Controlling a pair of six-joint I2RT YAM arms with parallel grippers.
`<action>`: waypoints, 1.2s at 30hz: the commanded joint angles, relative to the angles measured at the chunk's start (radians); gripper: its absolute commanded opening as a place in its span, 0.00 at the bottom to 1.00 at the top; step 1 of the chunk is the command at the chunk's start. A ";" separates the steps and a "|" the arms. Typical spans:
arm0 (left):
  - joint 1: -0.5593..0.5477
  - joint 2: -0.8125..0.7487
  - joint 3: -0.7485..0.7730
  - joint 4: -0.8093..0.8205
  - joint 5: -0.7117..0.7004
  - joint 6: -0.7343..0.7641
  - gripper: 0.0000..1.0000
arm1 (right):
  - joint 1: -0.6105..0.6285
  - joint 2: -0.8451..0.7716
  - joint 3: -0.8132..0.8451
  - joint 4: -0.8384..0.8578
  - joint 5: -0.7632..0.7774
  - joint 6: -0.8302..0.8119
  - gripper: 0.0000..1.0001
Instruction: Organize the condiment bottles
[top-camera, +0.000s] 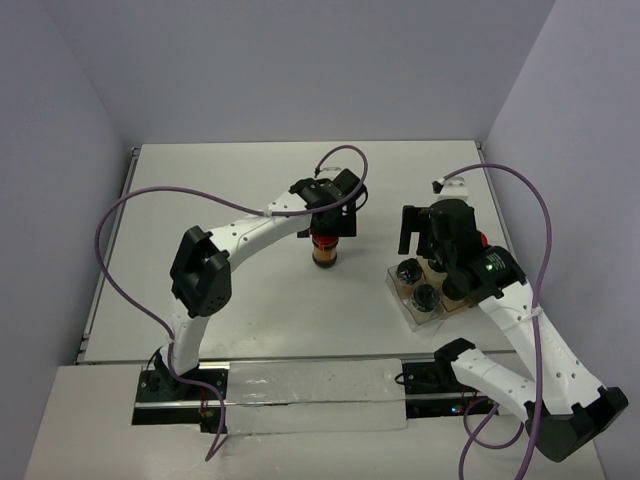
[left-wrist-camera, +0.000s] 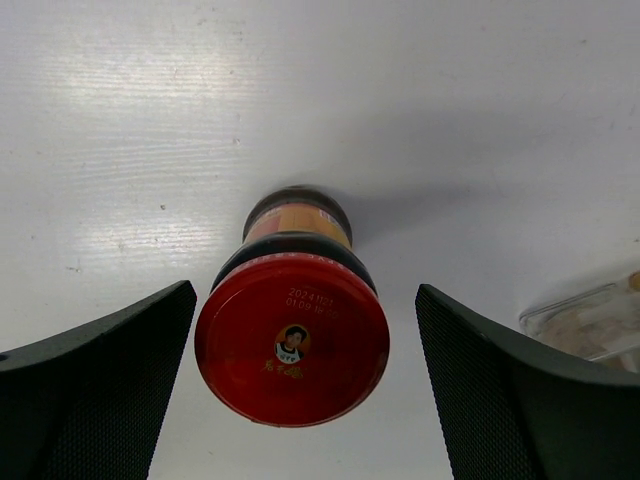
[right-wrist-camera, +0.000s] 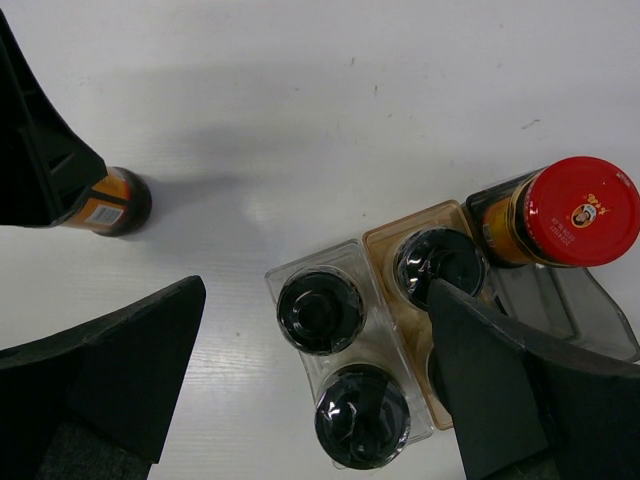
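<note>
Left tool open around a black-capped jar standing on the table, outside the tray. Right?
No: the jar has a red cap, not black; the left wrist view shows it. Otherwise right: left tool open around it, standing on the table, outside the tray.

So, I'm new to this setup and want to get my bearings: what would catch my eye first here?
A small red-capped cylindrical jar of orange-brown contents stands alone on the white table, inside the open left tool, clear of both fingers. To its right, the open right tool hangs above a clear rectangular plastic tray holding four black-capped jars, with a second red-capped jar beside them.
</note>
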 joint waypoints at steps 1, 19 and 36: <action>-0.007 -0.078 0.110 -0.035 -0.041 -0.003 1.00 | -0.005 0.000 0.042 0.012 -0.011 -0.001 0.99; 0.330 -0.595 -0.243 -0.081 -0.169 -0.005 0.99 | 0.229 0.297 0.194 0.074 -0.076 -0.001 1.00; 0.614 -0.826 -0.544 -0.009 -0.093 0.062 0.99 | 0.350 0.743 0.455 0.103 -0.078 -0.001 1.00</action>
